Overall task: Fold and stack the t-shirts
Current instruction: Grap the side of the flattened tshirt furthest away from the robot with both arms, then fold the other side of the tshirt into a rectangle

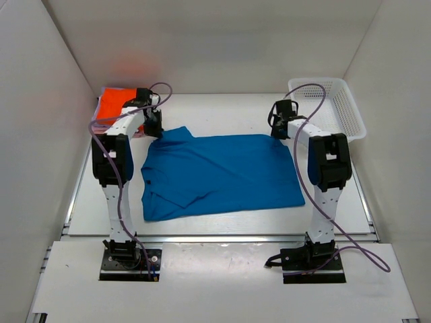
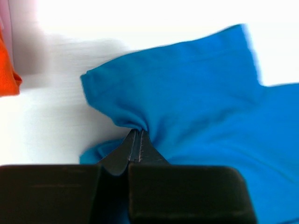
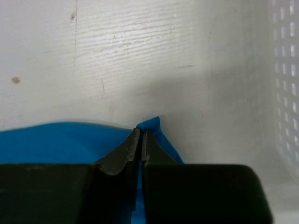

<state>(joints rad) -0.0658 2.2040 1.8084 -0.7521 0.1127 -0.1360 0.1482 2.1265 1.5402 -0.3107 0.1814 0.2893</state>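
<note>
A bright blue t-shirt lies spread across the middle of the table. My left gripper is shut on its far left corner by the sleeve; in the left wrist view the fingertips pinch a fold of blue cloth. My right gripper is shut on the far right corner; the right wrist view shows the pinch point on the blue corner. A vivid orange t-shirt lies folded at the far left, on a pale pink layer.
A white mesh basket stands at the far right, close to my right arm, and its wall shows in the right wrist view. White walls enclose the table on three sides. The orange cloth lies just left of my left gripper.
</note>
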